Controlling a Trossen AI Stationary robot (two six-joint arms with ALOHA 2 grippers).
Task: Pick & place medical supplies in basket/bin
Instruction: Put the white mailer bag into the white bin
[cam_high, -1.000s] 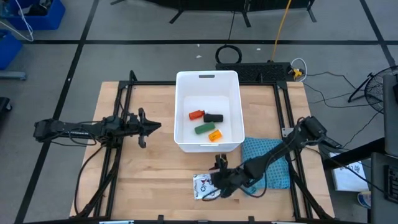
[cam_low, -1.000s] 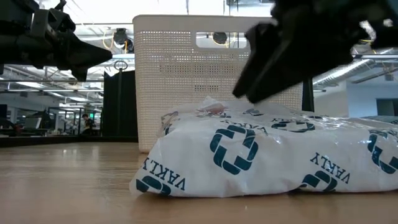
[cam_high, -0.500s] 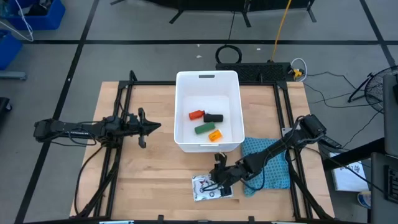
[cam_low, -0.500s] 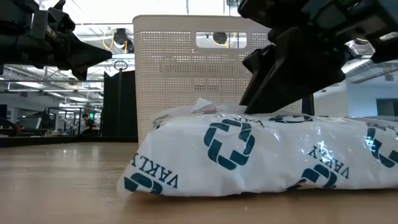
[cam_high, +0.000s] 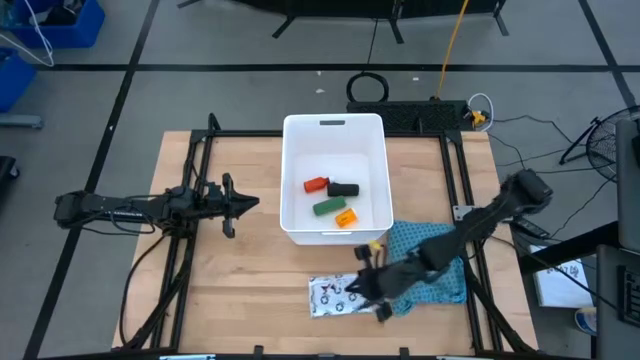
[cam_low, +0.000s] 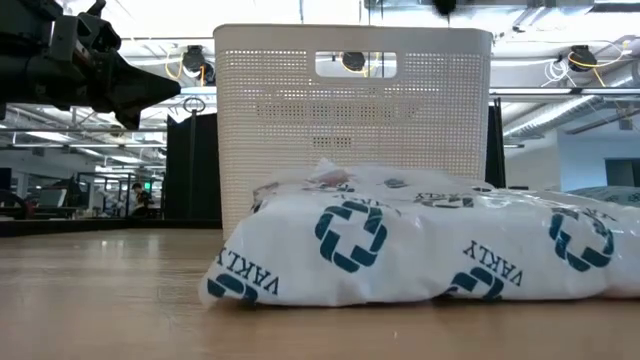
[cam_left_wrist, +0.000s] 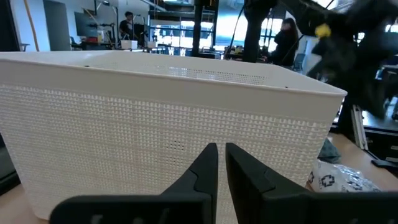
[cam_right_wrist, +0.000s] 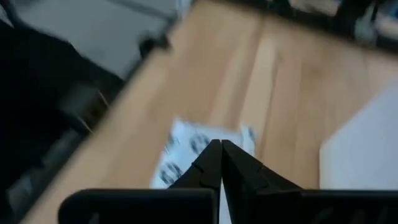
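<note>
The white bin (cam_high: 335, 232) stands mid-table and holds an orange-red (cam_high: 316, 184), a black (cam_high: 343, 189), a green (cam_high: 326, 207) and an orange piece (cam_high: 346, 216). The flat white pouch (cam_high: 335, 297) lies flat on the wood in front of the bin, also visible in the low view (cam_low: 420, 260). My right gripper (cam_right_wrist: 221, 152) hovers above the pouch (cam_right_wrist: 186, 146), shut and empty, over its right end (cam_high: 362, 286). My left gripper (cam_high: 250, 204) hangs shut to the left of the bin, facing the bin's wall (cam_left_wrist: 168, 124).
A teal-blue cloth (cam_high: 432, 262) lies on the table right of the pouch, under my right arm. Black frame rails (cam_high: 195, 230) run along the table's left and right sides. Bare wood lies between the left rail and the bin.
My right gripper has risen from the top of the pouch, out of the low view, and drawn a little toward the table's right edge. The pouch has stayed on the table, nudged slightly sideways.
</note>
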